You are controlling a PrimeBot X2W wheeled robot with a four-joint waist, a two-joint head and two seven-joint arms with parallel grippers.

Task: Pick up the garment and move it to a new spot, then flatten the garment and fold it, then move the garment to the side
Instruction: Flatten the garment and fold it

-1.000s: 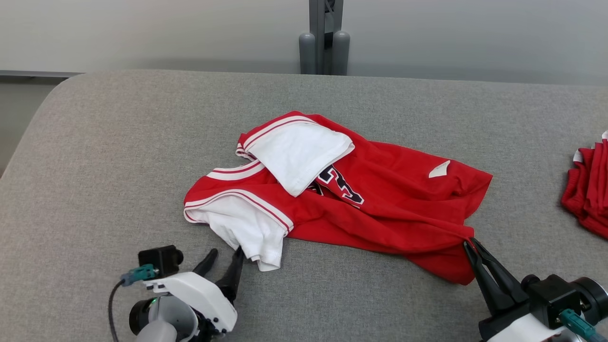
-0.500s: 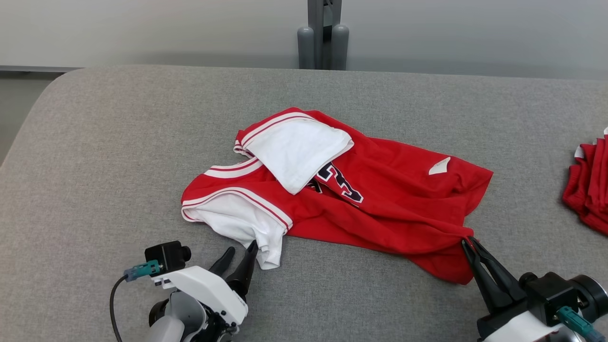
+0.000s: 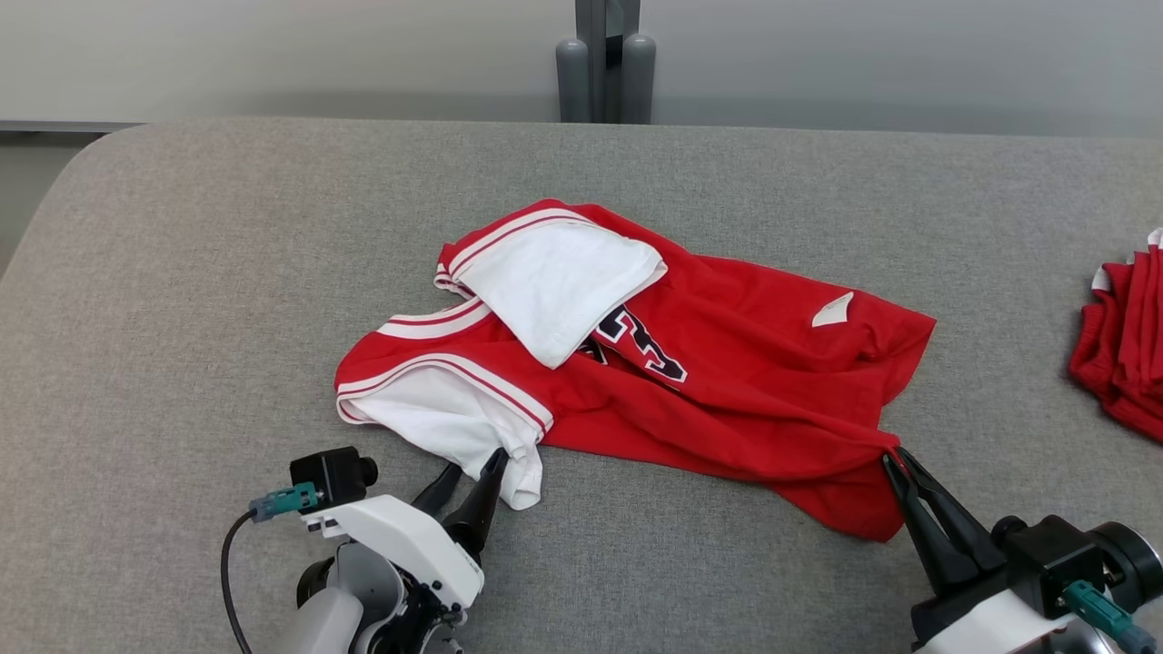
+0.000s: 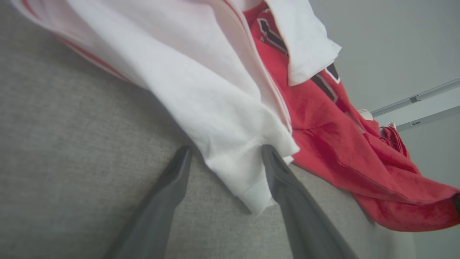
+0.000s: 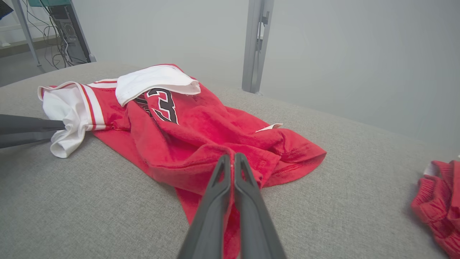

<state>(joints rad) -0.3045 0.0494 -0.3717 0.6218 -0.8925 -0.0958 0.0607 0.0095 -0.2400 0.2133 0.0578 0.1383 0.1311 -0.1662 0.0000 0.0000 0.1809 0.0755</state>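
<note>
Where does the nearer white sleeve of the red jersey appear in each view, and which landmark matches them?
Head view: white sleeve, lower left of centre.
Left wrist view: sleeve, centre and upper left.
Right wrist view: sleeve, left edge, mid-height.
Shared landmark: black number on the jersey.

The crumpled red and white fabric jersey (image 3: 745, 400) bears a black, white-edged numeral (image 5: 161, 104) that reads as a 3 in the right wrist view. Dark marks beside it lie under a white fold (image 5: 154, 81) and cannot be read. The small white tag (image 3: 833, 312) shows no legible print.
</note>
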